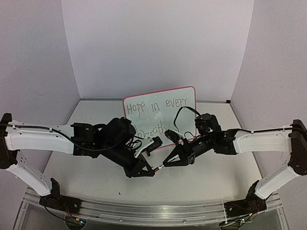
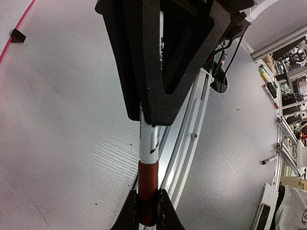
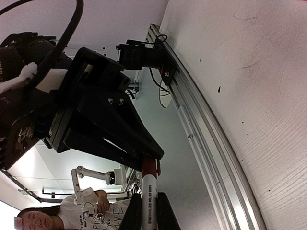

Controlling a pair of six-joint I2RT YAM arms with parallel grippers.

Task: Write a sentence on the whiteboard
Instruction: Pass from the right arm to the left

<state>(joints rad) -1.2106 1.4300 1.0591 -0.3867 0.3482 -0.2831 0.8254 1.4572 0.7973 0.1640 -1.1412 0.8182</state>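
Gripping the red cap (image 2: pixel 148 179) of a marker (image 2: pixel 148 139), the left gripper (image 2: pixel 147 213) is pinching narrowly, with a finger pressing on each side of the cap. The right gripper (image 3: pixel 148 213) is facing it tip to tip and is closing just as narrowly on the marker's white printed barrel. The marker is bridging the short gap between the two sets of jaws and hanging above the table (image 1: pixel 216 177). The whiteboard (image 1: pixel 163 118) is standing upright behind both sets of jaws, well apart from them and leaning towards the back wall (image 1: pixel 153 48). The sentence (image 1: pixel 158 106) is showing on its face. "Hope in every" is reading clearly above the jaws, while the arms are partly covering "breath" below it.
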